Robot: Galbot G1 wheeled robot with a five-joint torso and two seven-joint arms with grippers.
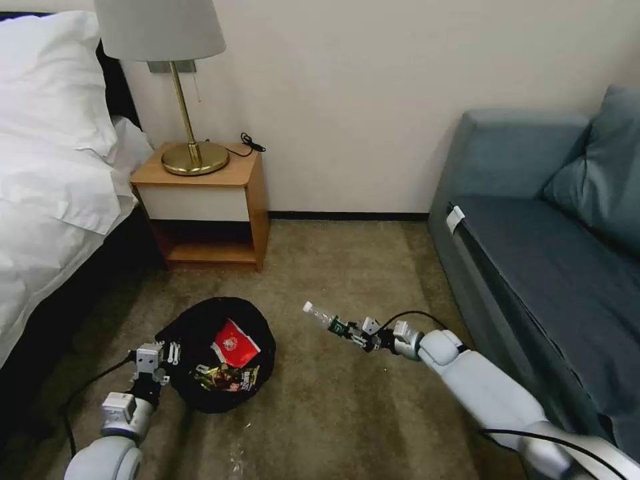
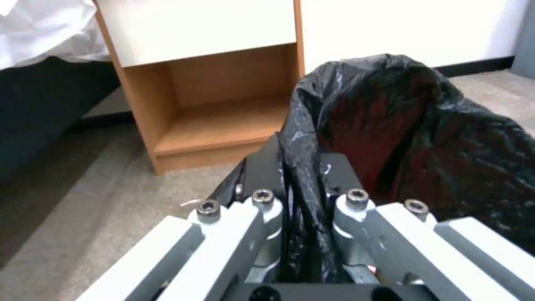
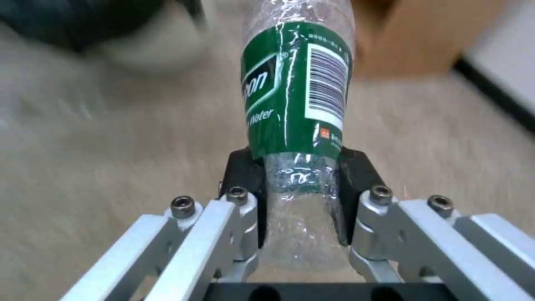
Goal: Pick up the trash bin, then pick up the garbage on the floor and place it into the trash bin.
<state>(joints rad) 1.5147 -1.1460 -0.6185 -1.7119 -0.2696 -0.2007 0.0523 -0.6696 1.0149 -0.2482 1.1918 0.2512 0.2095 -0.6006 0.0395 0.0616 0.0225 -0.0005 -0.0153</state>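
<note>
Head view: left gripper pinches the trash bin liner rim; right gripper clamps a green-labelled water bottle above carpet.

- The left claw is gripping the bin at its near-left rim.
- A red packet and a wrapper are lying inside the bin.
- The right claw is holding the bottle above the carpet, right of the bin.
</note>
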